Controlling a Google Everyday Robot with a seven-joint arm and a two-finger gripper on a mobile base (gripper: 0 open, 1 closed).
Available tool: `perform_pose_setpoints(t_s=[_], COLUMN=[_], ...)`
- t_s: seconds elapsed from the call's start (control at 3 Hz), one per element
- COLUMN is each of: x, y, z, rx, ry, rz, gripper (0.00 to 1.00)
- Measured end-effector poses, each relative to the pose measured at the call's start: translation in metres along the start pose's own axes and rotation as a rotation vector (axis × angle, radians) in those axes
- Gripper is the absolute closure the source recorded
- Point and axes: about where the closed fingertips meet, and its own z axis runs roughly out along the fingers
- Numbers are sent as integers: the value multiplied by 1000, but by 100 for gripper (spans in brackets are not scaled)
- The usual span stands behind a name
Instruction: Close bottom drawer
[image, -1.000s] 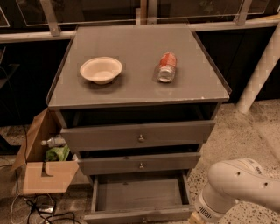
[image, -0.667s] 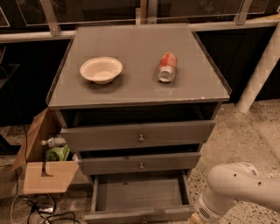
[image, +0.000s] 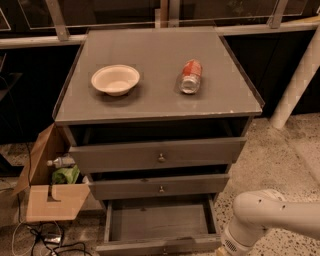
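The grey cabinet (image: 150, 100) has three drawers, all pulled out to some degree. The bottom drawer (image: 159, 222) is pulled out the farthest; its inside is bare and its slim front panel (image: 160, 246) lies at the lower edge of the view. The middle drawer (image: 160, 186) and the top drawer (image: 159, 154) stand slightly out, each with a small round knob. My white arm (image: 265, 217) reaches in from the lower right, and its end is just right of the bottom drawer's front corner. My gripper is below the edge of the view, hidden.
A white bowl (image: 115, 79) and a red can lying on its side (image: 190, 76) are on the cabinet top. An open cardboard box (image: 52, 187) with a bottle and green item stands at the left, cables below it. A white post (image: 297, 80) stands at the right.
Almost nothing; my arm has edged slightly lower and to the left beside the bottom drawer. The drawers have not moved.
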Motion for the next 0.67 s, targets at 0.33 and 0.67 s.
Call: perform_pose_setpoints(t_s=[0.33, 0.67], x=[4, 6], y=[4, 3], z=[19, 61], rx=[-51, -82], ry=[14, 26], rz=[34, 99], gripper=[100, 100])
